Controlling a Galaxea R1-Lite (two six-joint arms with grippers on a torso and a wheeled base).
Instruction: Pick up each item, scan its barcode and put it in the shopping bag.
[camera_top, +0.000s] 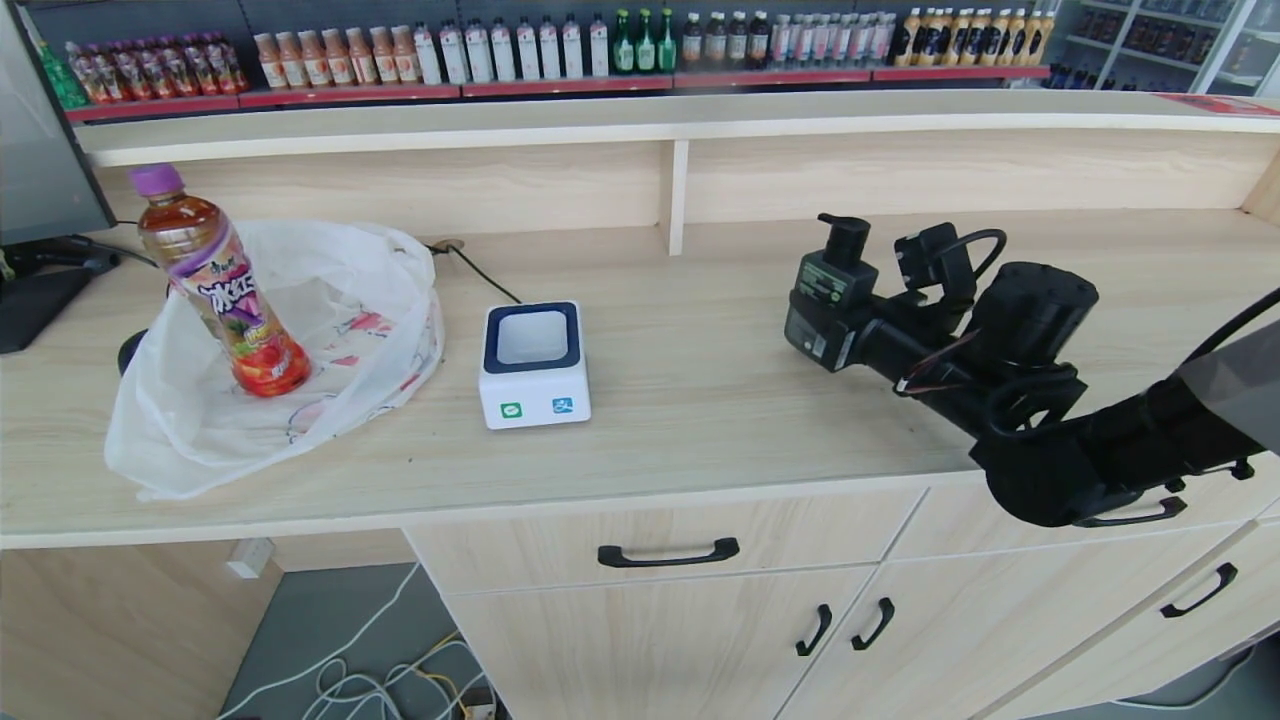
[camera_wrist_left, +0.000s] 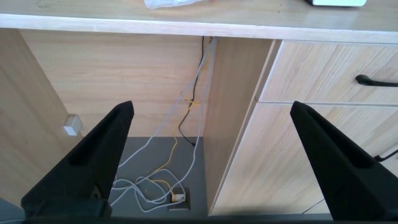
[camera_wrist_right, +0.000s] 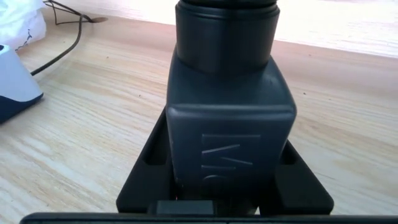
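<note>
Dark square pump-cap bottle (camera_top: 828, 290) being pinched in right gripper (camera_wrist_right: 225, 186), 3 o'clock from white navy-rimmed scanner box (camera_top: 533, 362); scanning seemingly pending, needing barcode turning toward it. Left gripper (camera_wrist_left: 208, 155) hanging, fingers (camera_wrist_left: 93, 162) spread.

Purple-capped amber bottle (camera_top: 225, 290), white pink-printed bag (camera_top: 345, 320), white navy-rimmed scanner (camera_top: 533, 385), black bottle (camera_top: 824, 295), pale woodgrain counter (camera_top: 700, 410)
</note>
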